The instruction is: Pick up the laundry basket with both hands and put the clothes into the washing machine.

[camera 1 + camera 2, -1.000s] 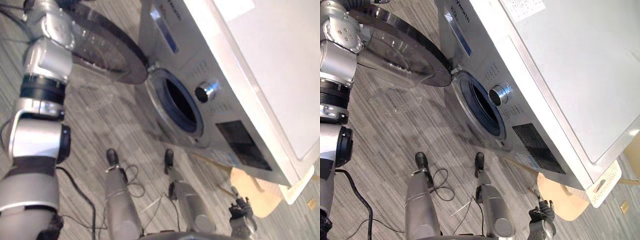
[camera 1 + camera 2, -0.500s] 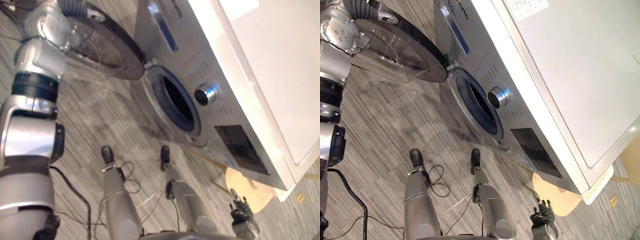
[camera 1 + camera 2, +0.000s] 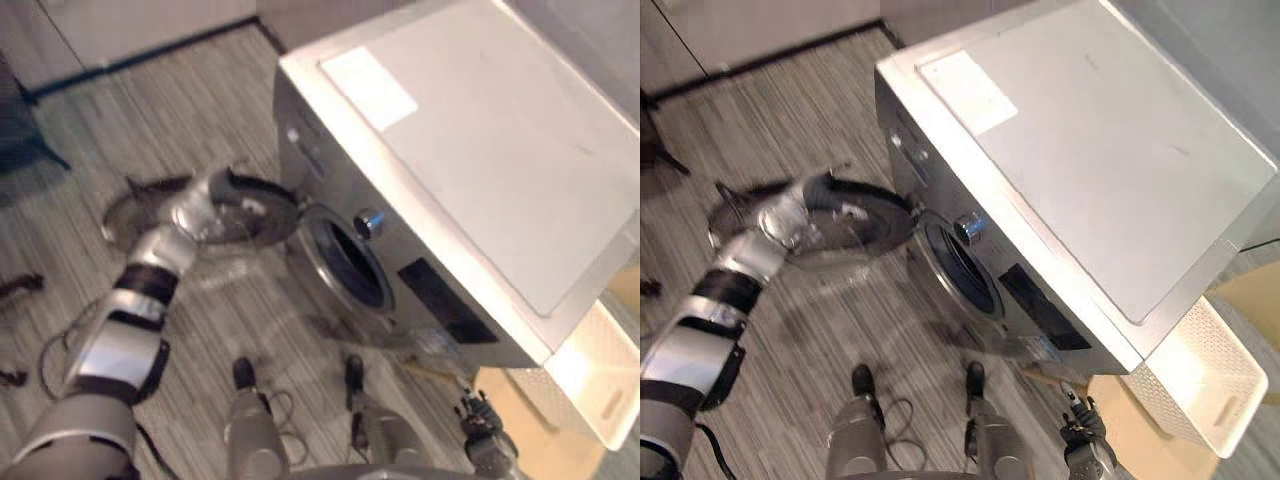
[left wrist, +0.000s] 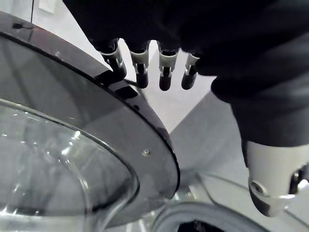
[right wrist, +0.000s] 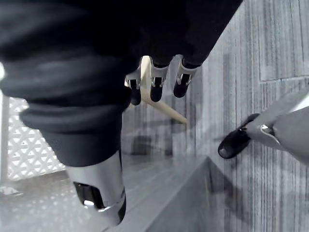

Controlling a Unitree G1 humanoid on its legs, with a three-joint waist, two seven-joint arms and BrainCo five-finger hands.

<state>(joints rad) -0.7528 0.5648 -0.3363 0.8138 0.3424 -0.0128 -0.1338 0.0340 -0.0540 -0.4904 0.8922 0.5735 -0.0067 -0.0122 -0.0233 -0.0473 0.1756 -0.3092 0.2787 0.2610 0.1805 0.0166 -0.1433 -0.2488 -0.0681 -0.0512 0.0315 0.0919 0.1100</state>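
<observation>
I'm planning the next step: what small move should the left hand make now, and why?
Probably use the left hand to push the door shut: it stands wide open, and the basket beside the washing machine sits unheld, near the right hand.

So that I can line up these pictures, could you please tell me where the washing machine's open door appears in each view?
Left eye view: the door sits left of centre, swung out to the left of the drum opening.
Right eye view: left of centre, beside the opening.
Left wrist view: seen from very close, its dark rim right at the left hand fingertips.
Shared landmark: the drum opening, its grey seal next to the door.
</observation>
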